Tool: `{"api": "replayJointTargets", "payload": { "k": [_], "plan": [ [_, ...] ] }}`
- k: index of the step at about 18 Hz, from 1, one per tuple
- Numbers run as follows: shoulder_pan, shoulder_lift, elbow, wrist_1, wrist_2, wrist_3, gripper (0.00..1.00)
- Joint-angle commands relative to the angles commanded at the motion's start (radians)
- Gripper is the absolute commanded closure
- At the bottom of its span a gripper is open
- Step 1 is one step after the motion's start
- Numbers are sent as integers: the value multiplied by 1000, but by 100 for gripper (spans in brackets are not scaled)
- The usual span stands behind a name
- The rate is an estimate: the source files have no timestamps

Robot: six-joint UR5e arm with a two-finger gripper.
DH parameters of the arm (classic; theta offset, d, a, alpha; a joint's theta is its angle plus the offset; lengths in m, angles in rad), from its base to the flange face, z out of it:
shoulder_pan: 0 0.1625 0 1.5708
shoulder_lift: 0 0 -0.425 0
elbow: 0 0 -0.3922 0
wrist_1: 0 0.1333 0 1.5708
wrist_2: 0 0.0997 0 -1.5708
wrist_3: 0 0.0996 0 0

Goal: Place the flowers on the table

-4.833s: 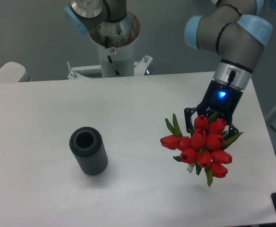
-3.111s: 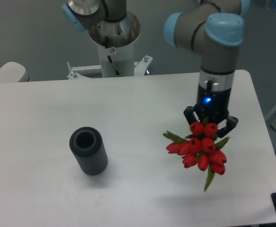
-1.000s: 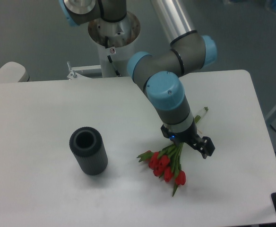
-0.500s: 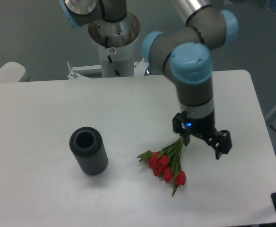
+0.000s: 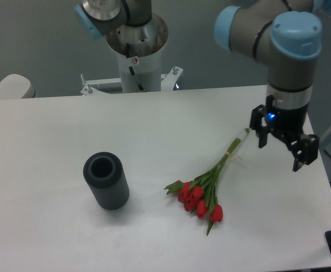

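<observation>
Flowers point(image 5: 202, 192) are now seen lying flat on the table point(image 5: 52, 238), red buds toward the near edge and the tied stems running up and to the right, well to the right of the dark ribbed cylinder point(image 5: 106, 181), which stands upright on the same surface. A second ago the bunch was already down, with the gripper directly over the stems; half a second ago the fingers were spread just beside the stem ends. Now the gripper point(image 5: 283, 144) has been carried up and away to the right of the stem tips, its jaws spread apart with nothing between them, and no contact with the bouquet is left. By this the placement is judged complete, only the arm's withdrawal remaining.
</observation>
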Motion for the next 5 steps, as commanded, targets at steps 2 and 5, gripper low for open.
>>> {"api": "replayJointTargets", "payload": {
  "k": [2,5],
  "plan": [
    [8,0,-2,0,-6,2,0],
    [8,-2,0,3,-5,2,0]
  ]
}}
